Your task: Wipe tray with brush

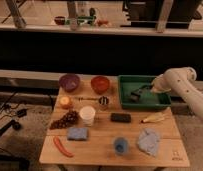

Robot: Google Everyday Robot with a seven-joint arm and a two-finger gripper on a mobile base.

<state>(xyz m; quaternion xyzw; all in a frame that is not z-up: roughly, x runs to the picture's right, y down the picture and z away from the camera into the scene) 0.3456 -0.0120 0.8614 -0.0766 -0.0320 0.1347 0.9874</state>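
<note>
The hand (146,91) sits above the green tray (127,85) at a back corner of the desk (102,145). It is clenched, apparently on the small dark brush (136,94) touching the tray floor. Wiping well needs light downward pressure, flat bristles and wall-to-wall strokes.

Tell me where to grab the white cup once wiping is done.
I'd pinch the white cup by one side of its wall at the rim, coming straight down: it stands upright, mouth open, with grapes and a blue sponge close by. The gripper is shut on the brush inside the tray.
</note>
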